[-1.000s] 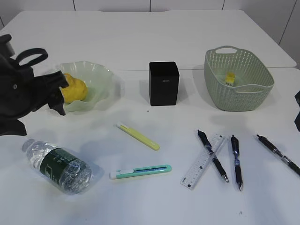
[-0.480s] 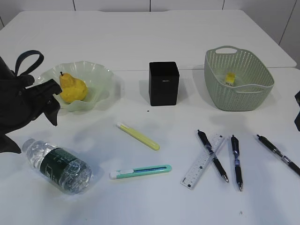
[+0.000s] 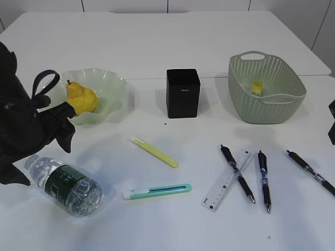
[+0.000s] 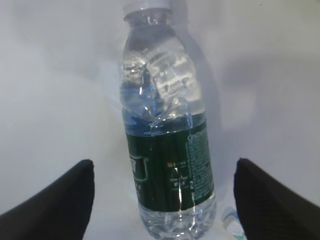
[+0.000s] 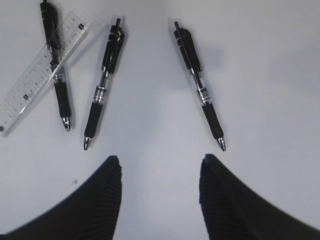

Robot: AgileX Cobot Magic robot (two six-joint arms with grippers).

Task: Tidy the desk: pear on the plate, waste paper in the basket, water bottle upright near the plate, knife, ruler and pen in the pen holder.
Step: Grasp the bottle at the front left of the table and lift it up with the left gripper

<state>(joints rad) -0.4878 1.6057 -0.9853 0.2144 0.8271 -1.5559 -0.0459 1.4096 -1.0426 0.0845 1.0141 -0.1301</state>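
1. Lower left of the exterior frame: the water bottle [image 3: 64,182] lay on its side on the desk [image 3: 157,225], cap toward the left edge; the left gripper [image 4: 162,200] hung above it, jaws spread wide to either side of the green label, holding nothing
2. To do this step well, I judged the jaws should come down square across the label, mid-body, and close gently, since thin plastic would crumple; then tip the bottle upright and set it near the plate
3. Lower centre: a teal knife [image 3: 157,191] and, just above it, a yellow knife [image 3: 154,152] lay flat and untouched
4. Lower right: the clear ruler [image 3: 226,179] sat under one black pen [image 3: 237,173], two more pens alongside; the right gripper [image 5: 160,195] hovered over bare desk below them, jaws apart and empty
5. Middle: the black pen holder [image 3: 182,93] stood upright
6. Upper left: the pear [image 3: 80,97] rested in the green plate [image 3: 116,83]
7. Upper right: the waste paper [image 3: 256,87] lay inside the basket [image 3: 261,112]
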